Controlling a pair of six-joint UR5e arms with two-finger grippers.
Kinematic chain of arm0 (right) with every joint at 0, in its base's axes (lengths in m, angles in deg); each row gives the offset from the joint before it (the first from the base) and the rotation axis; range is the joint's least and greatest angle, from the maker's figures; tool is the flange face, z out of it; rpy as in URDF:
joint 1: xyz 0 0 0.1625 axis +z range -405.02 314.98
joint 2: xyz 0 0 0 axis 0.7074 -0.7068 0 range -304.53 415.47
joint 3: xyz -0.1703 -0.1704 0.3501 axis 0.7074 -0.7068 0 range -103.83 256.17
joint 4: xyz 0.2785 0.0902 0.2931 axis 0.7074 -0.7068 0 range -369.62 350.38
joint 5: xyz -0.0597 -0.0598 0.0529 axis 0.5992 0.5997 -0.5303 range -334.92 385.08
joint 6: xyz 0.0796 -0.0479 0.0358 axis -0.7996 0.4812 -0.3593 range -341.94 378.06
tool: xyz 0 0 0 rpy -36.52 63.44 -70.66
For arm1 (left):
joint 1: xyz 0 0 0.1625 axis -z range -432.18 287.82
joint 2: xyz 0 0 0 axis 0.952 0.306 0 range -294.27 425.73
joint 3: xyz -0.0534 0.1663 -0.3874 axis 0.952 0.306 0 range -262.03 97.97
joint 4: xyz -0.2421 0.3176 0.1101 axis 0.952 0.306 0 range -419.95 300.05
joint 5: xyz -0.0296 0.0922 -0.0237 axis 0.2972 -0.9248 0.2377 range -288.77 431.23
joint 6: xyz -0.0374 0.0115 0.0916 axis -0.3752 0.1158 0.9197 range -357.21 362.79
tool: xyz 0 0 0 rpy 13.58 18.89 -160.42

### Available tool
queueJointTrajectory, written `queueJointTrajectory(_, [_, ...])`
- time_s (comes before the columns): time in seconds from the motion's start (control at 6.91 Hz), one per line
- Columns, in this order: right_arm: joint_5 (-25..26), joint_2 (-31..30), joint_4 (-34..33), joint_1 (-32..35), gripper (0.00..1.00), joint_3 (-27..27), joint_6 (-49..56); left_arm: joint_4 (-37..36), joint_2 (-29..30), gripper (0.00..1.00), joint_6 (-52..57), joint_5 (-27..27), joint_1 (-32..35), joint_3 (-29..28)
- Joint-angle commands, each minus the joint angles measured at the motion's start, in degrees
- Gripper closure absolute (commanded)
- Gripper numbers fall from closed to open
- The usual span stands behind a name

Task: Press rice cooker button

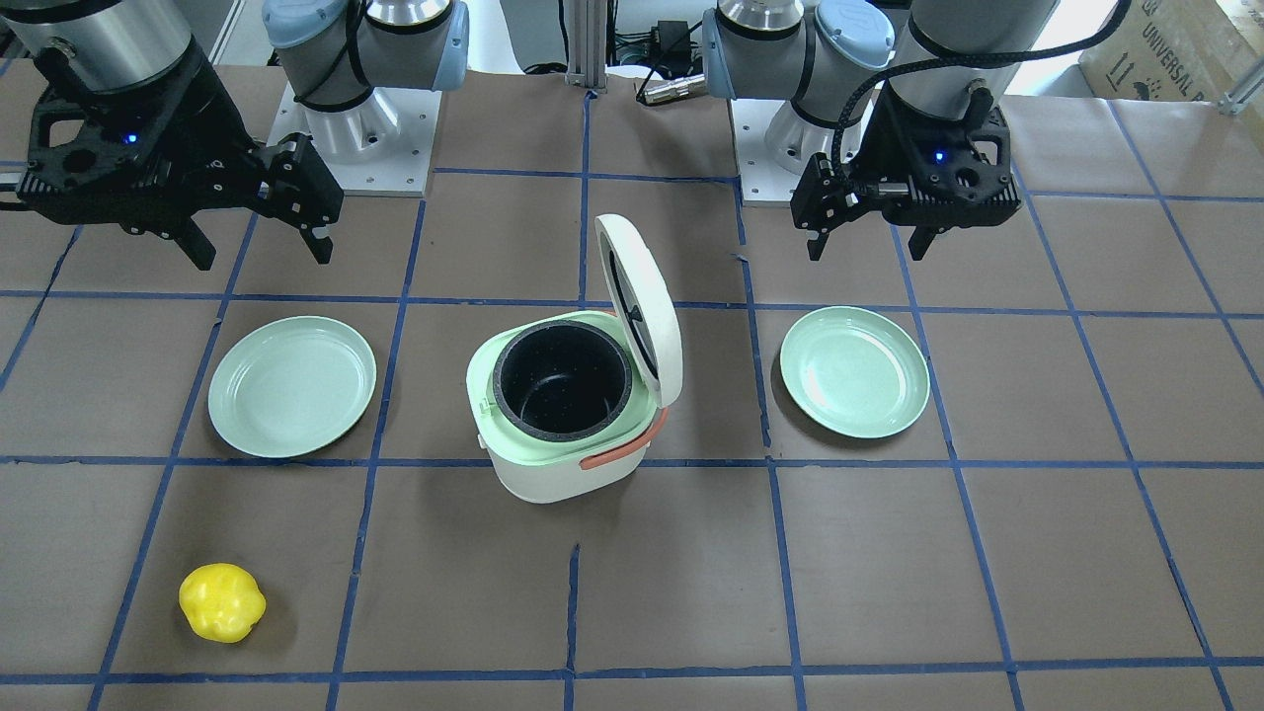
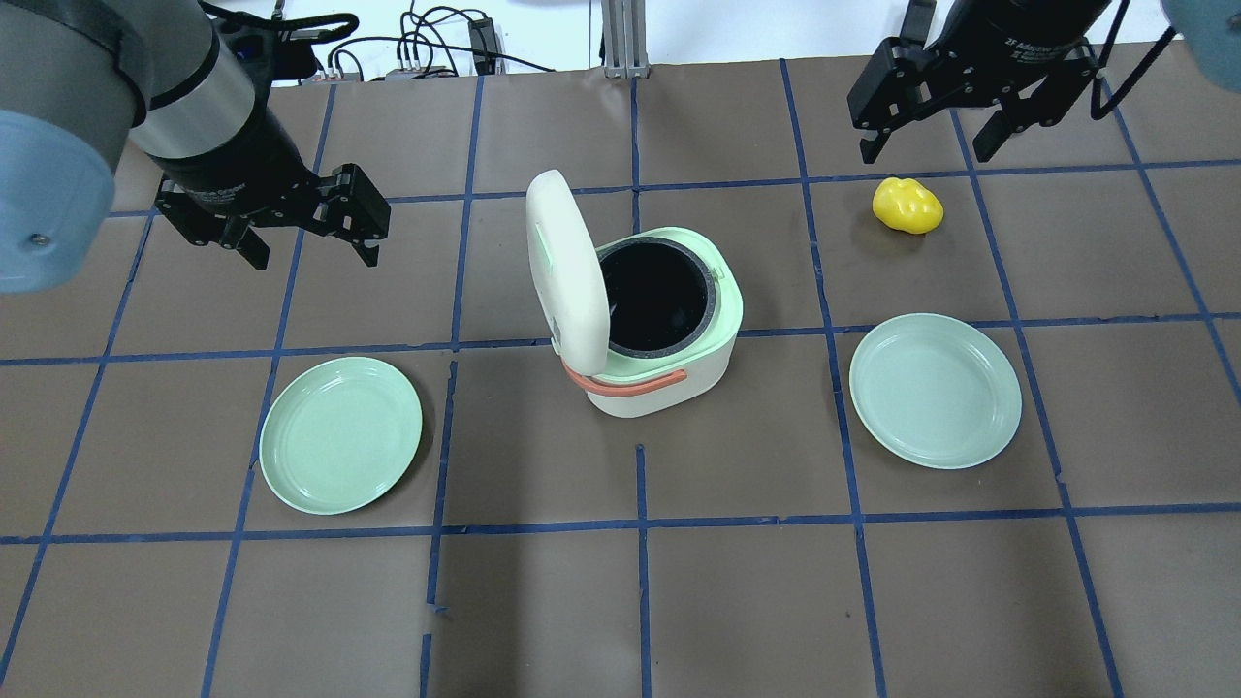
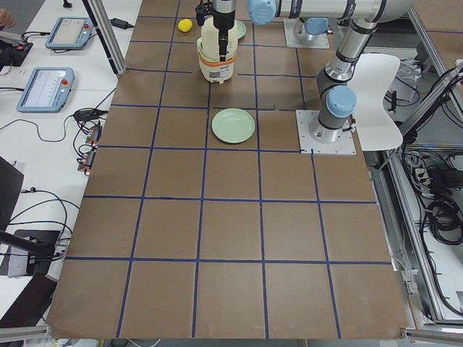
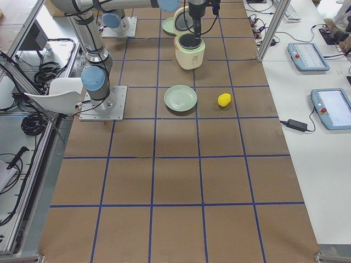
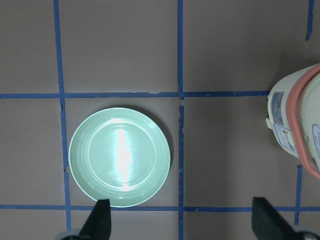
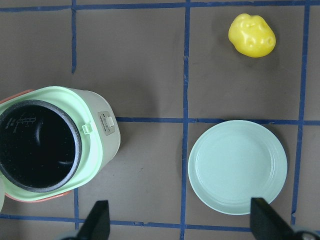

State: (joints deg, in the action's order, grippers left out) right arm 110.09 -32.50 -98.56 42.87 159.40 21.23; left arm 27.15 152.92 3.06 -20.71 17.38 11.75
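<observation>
The pale-green and white plastic rice cooker (image 2: 679,373) sits at the centre of the brown taped table (image 2: 640,601). Its white hinged lid (image 2: 562,262) stands upright, so the release button, perhaps the small rim tab (image 6: 87,128), looks already pressed. The left gripper (image 2: 315,254) and right gripper (image 2: 926,153) hover spread, well clear.

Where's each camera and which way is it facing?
Front-facing: across the table, facing the robot; left gripper, right gripper.
Overhead: behind the robot, looking down; both grippers.
Exterior left: table's left end; left arm near.
Exterior right: table's right end; right arm near.
Left wrist: down on a plate; fingertips.
Right wrist: down on cooker; fingertips.
All six share the cooker.
</observation>
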Motion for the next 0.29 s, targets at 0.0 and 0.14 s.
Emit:
queueJointTrajectory(0.0, [-0.20, -0.18, 0.00, 0.00, 0.00, 0.01, -0.17, 0.00, 0.00, 0.00, 0.00, 0.00, 0.00, 0.00])
queueJointTrajectory(0.14, [-0.20, -0.18, -0.09, 0.00, 0.00, -0.08, -0.26, 0.00, 0.00, 0.00, 0.00, 0.00, 0.00, 0.00])
